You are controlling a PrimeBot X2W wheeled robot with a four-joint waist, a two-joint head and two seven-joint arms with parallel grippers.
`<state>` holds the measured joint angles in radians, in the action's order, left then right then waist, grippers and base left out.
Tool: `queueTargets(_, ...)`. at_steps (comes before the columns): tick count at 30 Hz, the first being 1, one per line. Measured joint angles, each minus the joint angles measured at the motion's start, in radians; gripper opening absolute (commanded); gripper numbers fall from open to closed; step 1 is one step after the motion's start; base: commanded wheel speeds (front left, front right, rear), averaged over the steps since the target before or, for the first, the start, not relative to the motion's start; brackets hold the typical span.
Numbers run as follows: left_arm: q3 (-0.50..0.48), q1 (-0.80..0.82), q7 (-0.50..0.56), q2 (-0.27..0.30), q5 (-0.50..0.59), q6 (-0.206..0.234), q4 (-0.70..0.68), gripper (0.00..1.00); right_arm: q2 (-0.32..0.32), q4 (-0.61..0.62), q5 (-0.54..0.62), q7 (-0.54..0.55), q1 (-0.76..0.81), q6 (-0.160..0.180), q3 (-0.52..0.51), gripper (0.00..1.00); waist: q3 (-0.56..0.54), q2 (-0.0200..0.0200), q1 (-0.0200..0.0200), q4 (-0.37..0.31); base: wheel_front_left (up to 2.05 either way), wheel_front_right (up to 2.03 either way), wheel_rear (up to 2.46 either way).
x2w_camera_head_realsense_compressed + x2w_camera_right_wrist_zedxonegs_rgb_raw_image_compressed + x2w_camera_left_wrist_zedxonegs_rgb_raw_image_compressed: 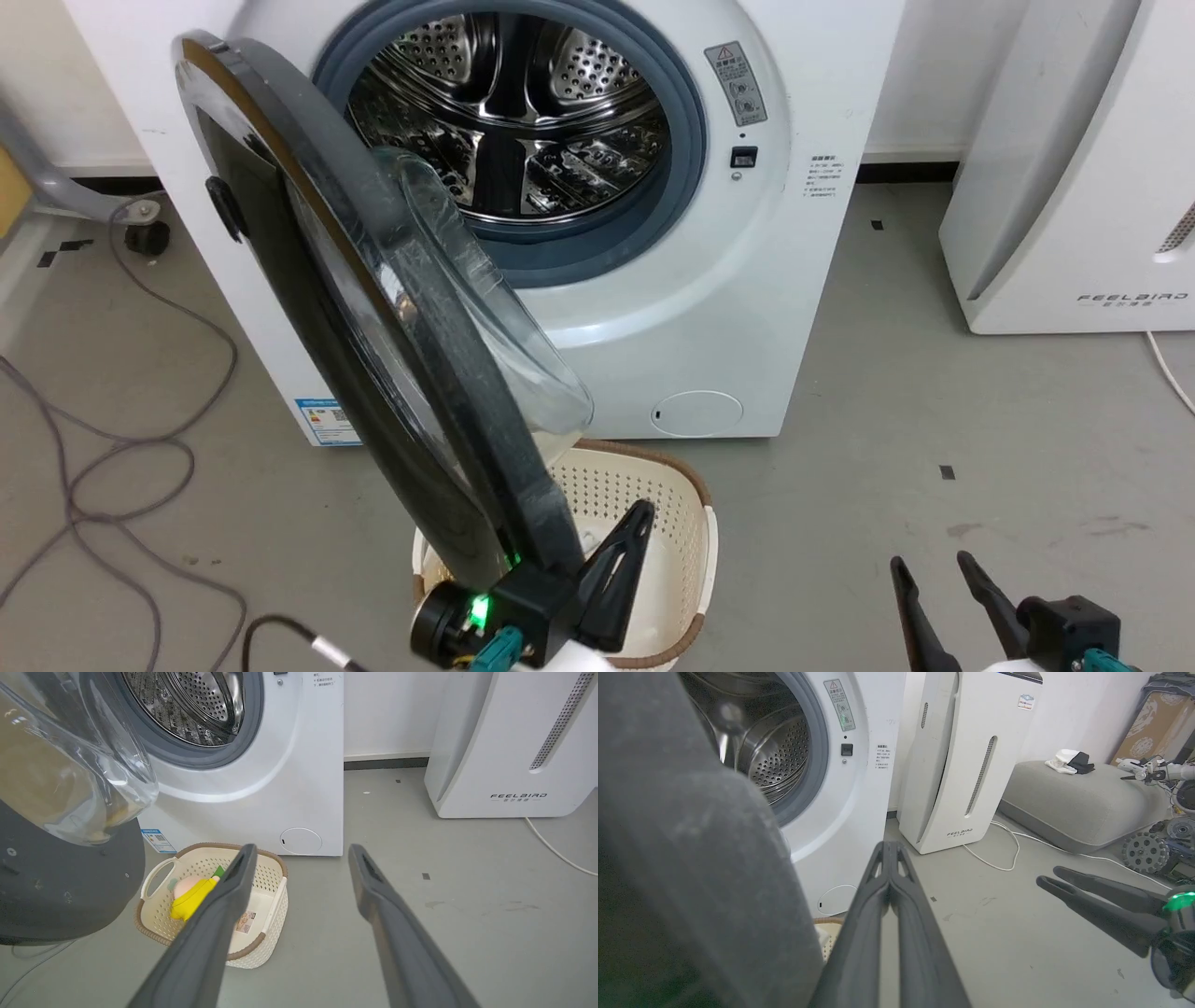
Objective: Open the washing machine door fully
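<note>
Pressed-together dark fingers of the left gripper [635, 537], at six o'clock, sit just beside the round glossy black washing machine door [280, 280], which stands roughly half open. At five o'clock, the right gripper [931, 560] hangs spread. At twelve o'clock, the white box-shaped washing machine [747, 280] shows its drum. More swing is likely needed.

This looks like a robotics test room dressed as a laundry corner. Ahead of the left gripper [889, 847] stand a big white front-loading washing machine [859, 812] and a tall white slotted appliance marked FEELBIRD [952, 788]. They rest on a bare grey concrete floor [994, 933] dotted with small black tape marks [948, 472]. To that gripper's right lie a grey padded cushion [1073, 802], brown cardboard boxes [1148, 728] and toothed grey wheels among loose mechanical parts [1143, 851]. Loose grey cables [112, 467] trail over the floor to its left.
</note>
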<state>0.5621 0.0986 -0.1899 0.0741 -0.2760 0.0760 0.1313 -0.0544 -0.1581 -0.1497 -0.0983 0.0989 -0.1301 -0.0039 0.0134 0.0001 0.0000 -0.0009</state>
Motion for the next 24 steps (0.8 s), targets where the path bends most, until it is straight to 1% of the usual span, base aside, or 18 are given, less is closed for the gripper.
queueTargets(6, -0.02, -0.072, 0.001, 0.021, -0.017, 0.032, -0.089, 0.0, 0.0, -0.011, -0.002, 0.018, 0.001, 0.0, 0.015, 1.0, -0.013, 0.0, 0.0001, 0.008, 0.0, 0.0, 0.0)
queueTargets(10, -0.026, -0.126, 0.022, 0.035, -0.026, 0.06, -0.15, 0.0, 0.0, -0.014, -0.005, 0.027, 0.005, 0.0, 0.02, 1.0, -0.018, 0.0, 0.0, 0.021, 0.0, 0.0, 0.0)
queueTargets(19, -0.043, -0.197, 0.049, 0.068, -0.029, 0.105, -0.241, 0.0, 0.0, -0.019, -0.009, 0.04, 0.017, 0.0, 0.022, 1.0, -0.026, 0.0, 0.0, 0.071, 0.0, 0.0, 0.0)
queueTargets(24, -0.068, -0.249, 0.05, 0.08, -0.035, 0.142, -0.312, 0.0, 0.0, -0.02, -0.011, 0.043, 0.023, 0.0, 0.026, 1.0, -0.028, 0.0, 0.0, 0.111, 0.0, 0.0, 0.0)
